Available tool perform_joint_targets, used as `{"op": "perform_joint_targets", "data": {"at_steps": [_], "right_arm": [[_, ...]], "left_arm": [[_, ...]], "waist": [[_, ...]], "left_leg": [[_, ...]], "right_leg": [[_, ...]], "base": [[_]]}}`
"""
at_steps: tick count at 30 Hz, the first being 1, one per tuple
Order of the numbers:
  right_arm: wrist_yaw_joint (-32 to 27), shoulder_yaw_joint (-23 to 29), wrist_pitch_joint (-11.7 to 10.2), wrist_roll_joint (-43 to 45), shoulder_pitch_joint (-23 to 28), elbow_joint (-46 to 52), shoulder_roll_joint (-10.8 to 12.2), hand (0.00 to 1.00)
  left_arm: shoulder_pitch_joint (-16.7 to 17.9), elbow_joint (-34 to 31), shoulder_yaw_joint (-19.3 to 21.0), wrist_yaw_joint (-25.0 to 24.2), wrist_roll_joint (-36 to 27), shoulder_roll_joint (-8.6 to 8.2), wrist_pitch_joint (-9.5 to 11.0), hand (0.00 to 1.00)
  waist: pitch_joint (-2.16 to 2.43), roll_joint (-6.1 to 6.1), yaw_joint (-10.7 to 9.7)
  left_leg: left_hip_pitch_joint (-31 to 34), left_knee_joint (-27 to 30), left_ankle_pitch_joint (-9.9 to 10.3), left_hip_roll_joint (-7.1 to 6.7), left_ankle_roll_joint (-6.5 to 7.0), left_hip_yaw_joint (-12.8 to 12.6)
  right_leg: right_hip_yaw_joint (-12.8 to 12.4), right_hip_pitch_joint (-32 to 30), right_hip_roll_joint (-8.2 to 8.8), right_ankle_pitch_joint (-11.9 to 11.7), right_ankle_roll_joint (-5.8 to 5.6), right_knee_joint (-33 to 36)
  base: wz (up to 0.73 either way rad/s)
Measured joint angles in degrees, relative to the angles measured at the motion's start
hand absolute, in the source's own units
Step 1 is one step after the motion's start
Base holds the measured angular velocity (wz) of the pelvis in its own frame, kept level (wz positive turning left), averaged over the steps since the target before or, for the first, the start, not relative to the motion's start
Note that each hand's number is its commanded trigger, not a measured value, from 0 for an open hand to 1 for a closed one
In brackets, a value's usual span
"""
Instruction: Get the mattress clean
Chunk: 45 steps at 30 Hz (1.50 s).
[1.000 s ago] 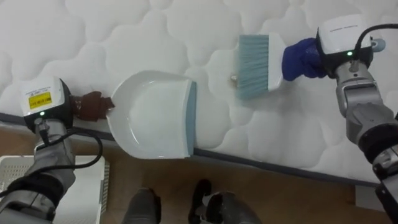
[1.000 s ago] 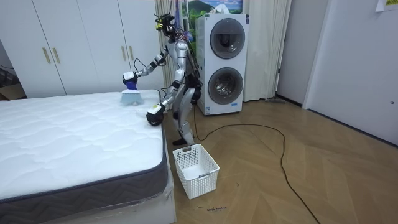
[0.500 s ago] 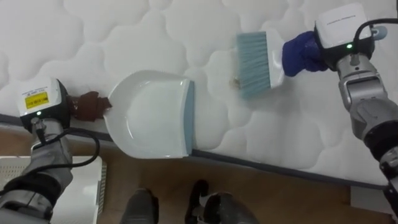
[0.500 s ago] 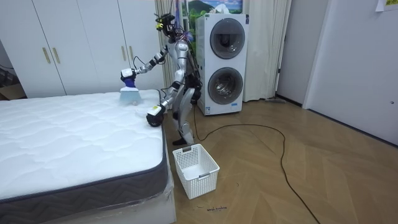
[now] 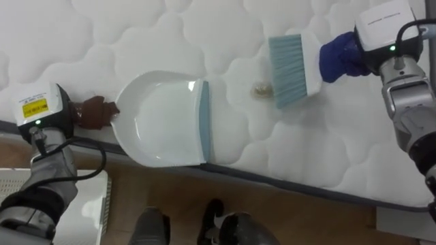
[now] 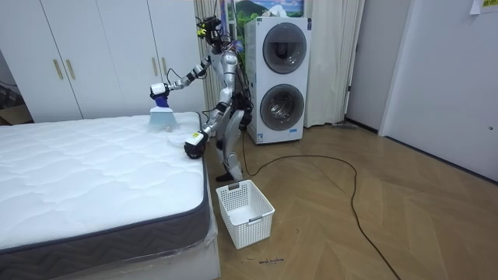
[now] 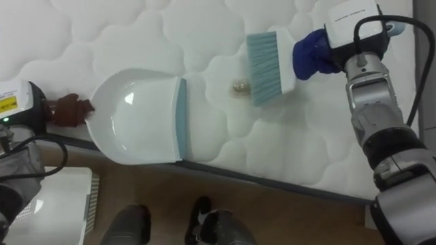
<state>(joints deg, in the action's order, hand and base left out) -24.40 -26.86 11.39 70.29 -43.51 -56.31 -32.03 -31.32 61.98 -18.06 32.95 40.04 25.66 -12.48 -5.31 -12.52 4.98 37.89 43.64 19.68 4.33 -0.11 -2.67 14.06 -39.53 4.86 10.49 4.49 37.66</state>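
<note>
At centre left, the left hand (image 5: 95, 112) is gripping the dustpan (image 5: 167, 122) on the mattress (image 5: 136, 34). At upper right, the right hand (image 5: 383, 39) is clutching the brush (image 5: 293, 61), which is raised just right of a crumb (image 5: 259, 89) at centre frame.

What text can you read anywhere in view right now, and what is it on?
Yellow label behind the left hand: dark print, too small to read.
White tag behind the right hand: faint grey print, unreadable.
Yellow note at the room view's top right corner: too small to read.
Nothing else is legible.
</note>
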Motion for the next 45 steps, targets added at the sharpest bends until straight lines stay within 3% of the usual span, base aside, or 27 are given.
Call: {"op": "perform_joint_targets", "data": {"at_steps": [10, 33, 45], "right_arm": [[0.05, 0.0, 0.05, 1.74, -0.01, 0.31, -2.34, 1.0], [-0.01, -0.44, 0.05, 2.04, 1.21, 0.2, -2.67, 1.0], [0.02, -3.53, 0.19, 1.96, 2.01, 0.23, -2.64, 1.0]], "left_arm": [[0.07, 0.12, 0.07, -1.04, 0.02, 0.16, -0.92, 1.0], [0.02, -0.03, 0.29, -1.78, -2.38, 0.26, -0.97, 1.0], [-0.06, -0.04, -0.15, -1.22, -8.95, 0.09, -1.39, 1.0]], "waist": [[0.09, -0.11, 0.01], [0.0, 0.09, -0.03], [-0.02, 2.78, 0.24]], "left_leg": [[-0.88, -0.11, -0.01, 0.27, 0.0, -0.24], [-0.89, -0.84, -0.1, 0.26, 0.16, -0.43], [-0.1, -1.51, -0.12, 0.89, 0.14, -1.31]], "right_leg": [[-0.52, 0.7, -0.79, -0.42, -0.05, -0.13], [-0.02, 0.87, -0.75, -1.23, -0.19, -1.05], [0.15, -0.02, -1.08, -1.67, 0.06, -1.96]], "base": [[-0.02], [0.0], [-0.03]]}}
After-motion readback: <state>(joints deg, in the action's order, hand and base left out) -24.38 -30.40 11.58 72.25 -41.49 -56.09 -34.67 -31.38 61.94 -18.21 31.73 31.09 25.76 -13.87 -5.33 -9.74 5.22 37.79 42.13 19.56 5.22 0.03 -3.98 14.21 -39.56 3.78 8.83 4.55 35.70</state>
